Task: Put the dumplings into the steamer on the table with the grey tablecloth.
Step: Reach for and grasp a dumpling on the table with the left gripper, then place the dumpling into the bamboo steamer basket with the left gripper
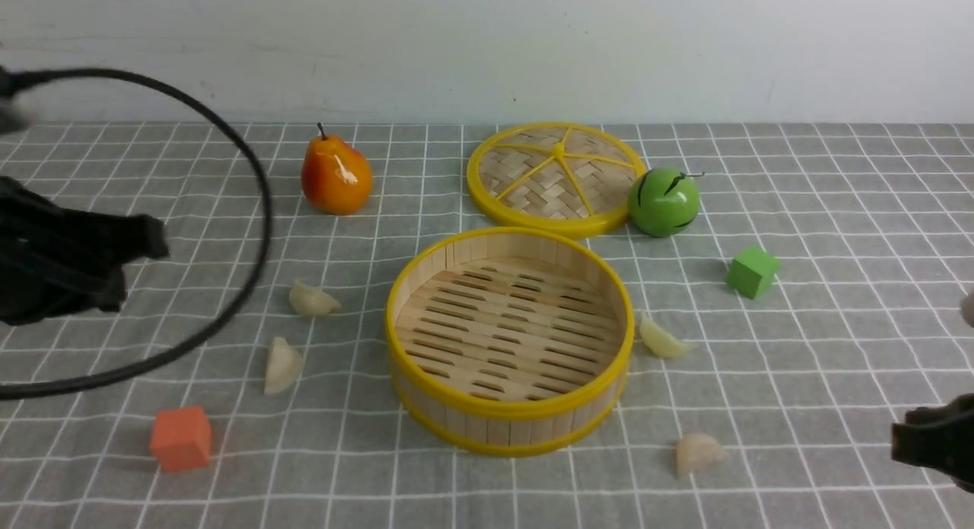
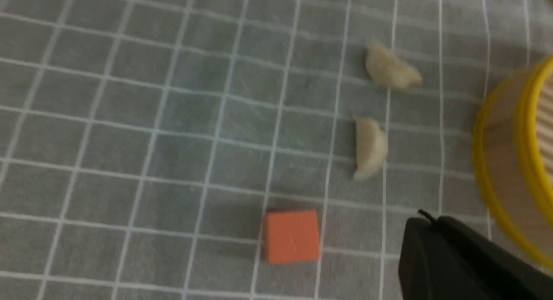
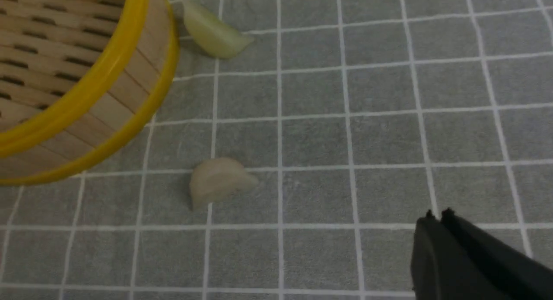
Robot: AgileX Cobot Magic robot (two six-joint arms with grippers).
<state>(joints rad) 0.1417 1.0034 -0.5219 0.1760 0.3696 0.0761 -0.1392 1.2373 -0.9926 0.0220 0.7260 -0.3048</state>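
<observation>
One grey tablecloth point(image 1: 837, 339) lies under everything. At its middle stands the steamer point(image 1: 487, 430), upright. The left gripper point(image 2: 427, 216) and right gripper point(image 3: 437, 213) each have jaws pressed together, gripping nothing. The dumplings point(image 1: 313, 301) all lie on the cloth outside the steamer, two left, two right, the nearest dumpling point(image 1: 662, 339) just beside its wall.

Four pale crescent dumplings point(image 1: 312, 301) lay on the grey tablecloth point(image 1: 837, 346) outside the upright, lidless bamboo steamer point(image 1: 508, 426), two left of it, two right.
</observation>
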